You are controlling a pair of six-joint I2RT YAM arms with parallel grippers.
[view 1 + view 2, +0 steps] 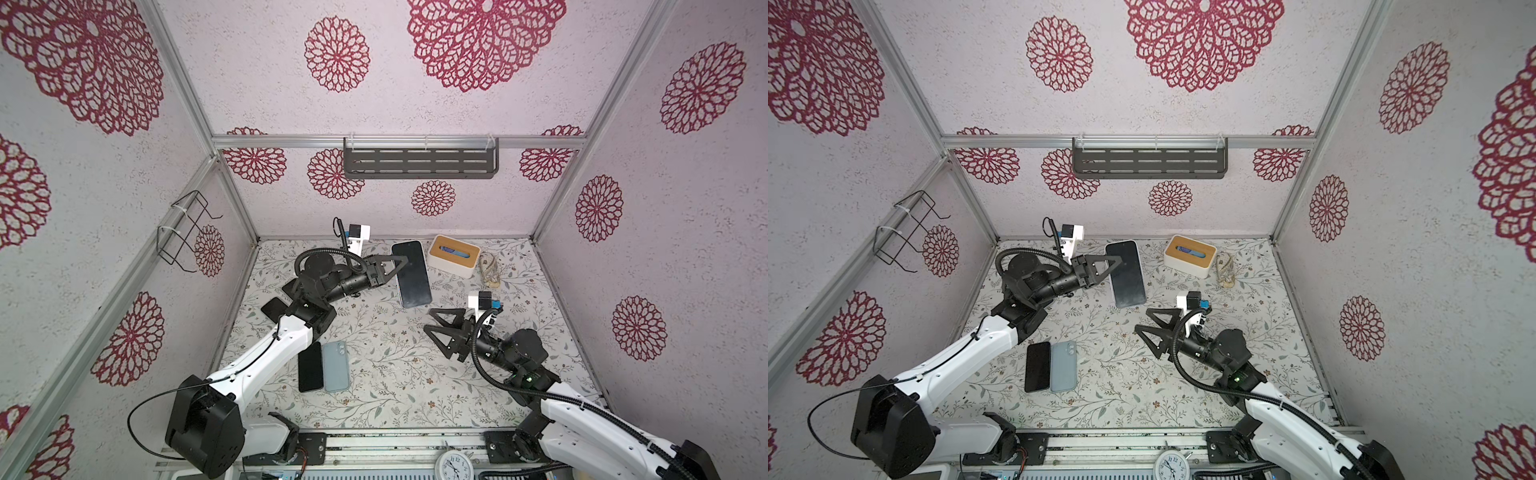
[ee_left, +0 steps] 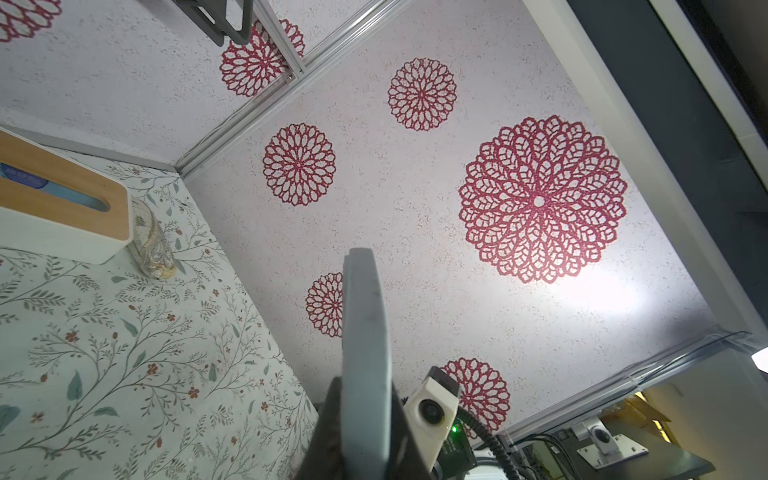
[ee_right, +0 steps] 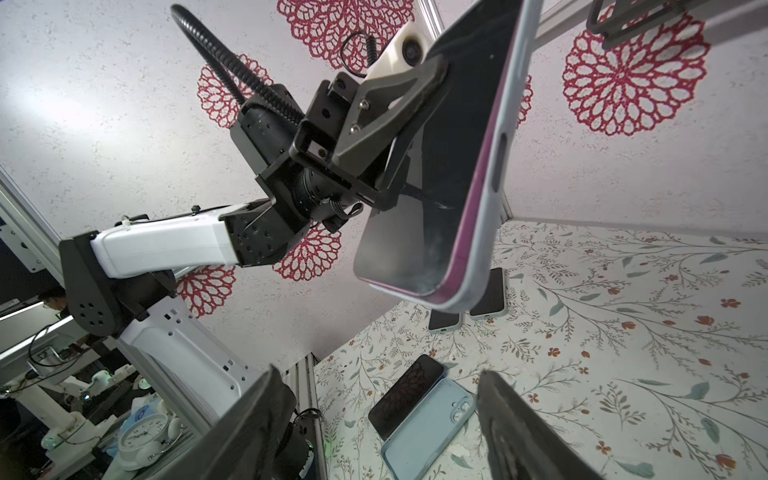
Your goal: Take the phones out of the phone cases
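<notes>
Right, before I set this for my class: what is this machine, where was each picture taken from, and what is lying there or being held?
It is a robot with two arms, each ending in a two-fingered gripper. Two pictures look down from two overhead cameras; the other two come from cameras on the arms' wrists. The left gripper is shut on a phone in a pale case, held above the flowered table. The right gripper is open and empty. On the table lie a black phone beside what looks like a light blue case, a tissue box and a shell.
</notes>
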